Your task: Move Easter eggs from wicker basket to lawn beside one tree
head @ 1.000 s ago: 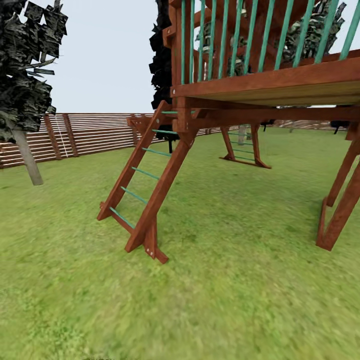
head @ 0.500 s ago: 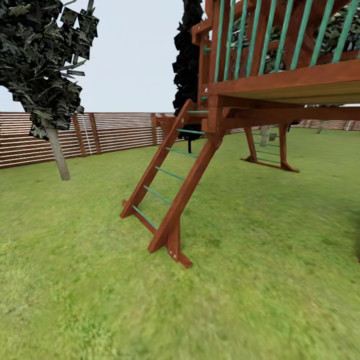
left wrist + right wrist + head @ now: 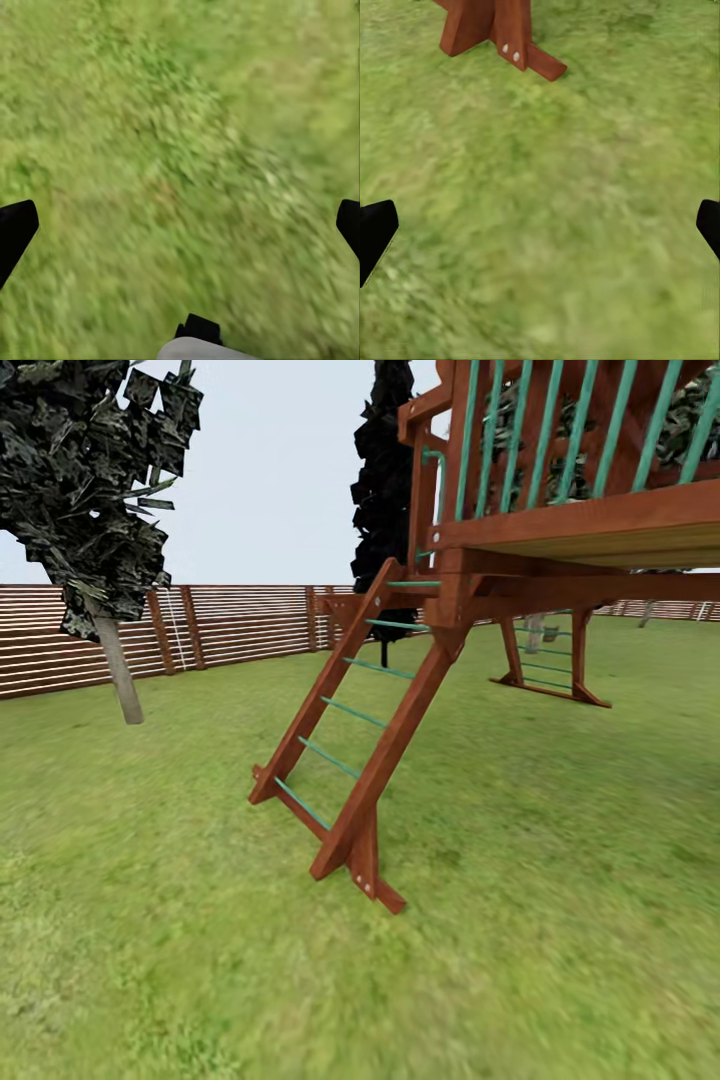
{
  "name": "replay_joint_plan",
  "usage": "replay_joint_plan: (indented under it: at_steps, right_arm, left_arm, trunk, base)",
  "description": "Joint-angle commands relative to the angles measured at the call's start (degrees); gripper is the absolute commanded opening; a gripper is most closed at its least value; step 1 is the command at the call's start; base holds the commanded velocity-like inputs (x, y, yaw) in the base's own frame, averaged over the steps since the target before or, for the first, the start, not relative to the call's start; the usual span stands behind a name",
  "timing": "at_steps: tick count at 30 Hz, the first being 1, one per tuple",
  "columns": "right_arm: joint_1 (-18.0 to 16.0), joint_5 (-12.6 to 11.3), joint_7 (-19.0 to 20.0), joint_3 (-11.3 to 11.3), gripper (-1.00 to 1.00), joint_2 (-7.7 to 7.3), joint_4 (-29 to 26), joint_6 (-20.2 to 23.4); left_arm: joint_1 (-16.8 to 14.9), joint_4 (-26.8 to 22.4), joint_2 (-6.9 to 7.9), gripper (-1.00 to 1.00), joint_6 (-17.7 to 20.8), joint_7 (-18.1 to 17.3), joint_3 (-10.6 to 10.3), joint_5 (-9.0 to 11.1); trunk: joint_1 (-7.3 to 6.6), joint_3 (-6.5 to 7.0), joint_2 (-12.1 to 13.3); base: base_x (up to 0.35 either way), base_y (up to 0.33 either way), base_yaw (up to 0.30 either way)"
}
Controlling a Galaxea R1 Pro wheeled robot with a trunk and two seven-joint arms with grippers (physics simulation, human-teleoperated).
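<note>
Both my grippers, left (image 3: 180, 225) & right (image 3: 540, 225), hang w/ fingers spread wide, nothing held, over bright green grass lawn (image 3: 560, 840). Ahead: red-brown wooden playset ladder w/ teal rungs (image 3: 350, 745), brown slatted fence (image 3: 230, 625) behind. Eggs, basket: can't tell where.

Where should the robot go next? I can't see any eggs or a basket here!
Probably keep turning to look around the garden. Ahead there is just lawn, the playset's ladder, a fence and a thin-trunked tree, so the basket must lie elsewhere. Both the left gripper and right gripper hang open over bare grass, holding nothing.
</note>
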Motion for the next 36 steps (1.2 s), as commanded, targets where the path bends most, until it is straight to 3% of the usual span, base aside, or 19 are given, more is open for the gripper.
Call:
replay_joint_plan:
  at_steps: [1,19,36]
  right_arm:
    - [-0.03,0.09,-0.05,0.0,1.0,0.0,0.04,-0.16]
    - [-0.03,0.11,-0.05,-0.02,1.0,-0.02,0.07,-0.18]
    - [-0.03,0.11,-0.05,-0.02,1.0,0.06,0.67,0.03]
  left_arm:
    - [0.0,-0.05,-0.01,1.0,-0.06,0.11,0.12,-0.16]
    - [0.0,-0.05,-0.01,1.0,-0.06,0.11,0.12,-0.17]
    - [0.0,-0.05,-0.03,1.0,-0.06,0.07,0.12,-0.17]
  trunk:
    - [0.03,-0.05,-0.03]
    - [0.03,-0.15,-0.03]
    - [0.03,-1.24,-0.03]
  base:
    - [0.248,0.259,0.0]
    - [0.248,0.259,-0.114]
    - [0.248,0.26,0.137]
